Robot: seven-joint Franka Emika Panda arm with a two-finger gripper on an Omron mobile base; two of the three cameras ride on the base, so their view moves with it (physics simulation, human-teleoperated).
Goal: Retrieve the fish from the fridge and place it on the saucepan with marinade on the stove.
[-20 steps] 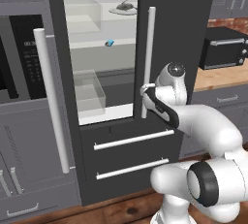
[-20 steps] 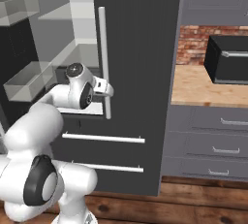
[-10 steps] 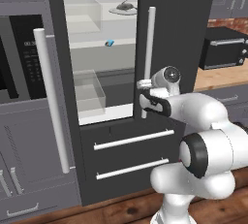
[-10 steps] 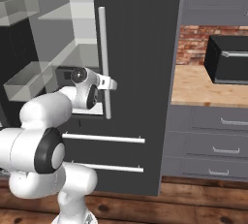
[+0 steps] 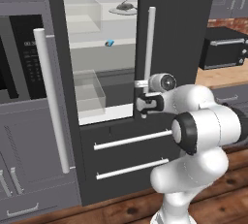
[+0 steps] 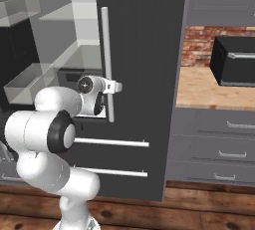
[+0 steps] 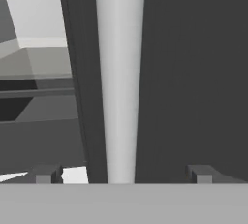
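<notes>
The fridge stands with its left door swung open and its right door closed. On the top shelf the small dark fish lies on a white plate. My gripper is at the lower end of the right door's silver handle. Its jaws are open, one on each side of the bar and not pressing it. In the hand view the handle runs up between the two fingertips, with the gripper open around it. From the right, the gripper sits against the handle. The saucepan, marinade and stove are out of view.
A tiny blue object lies on the middle shelf above a clear bin. Two drawers sit below. The open left door's handle stands in front of the wall oven. A toaster oven sits on the right counter.
The arm's elbow has swung up and forward while the hand stayed at the lower end of the right door handle. The jaws stayed open and the doors have not moved.
</notes>
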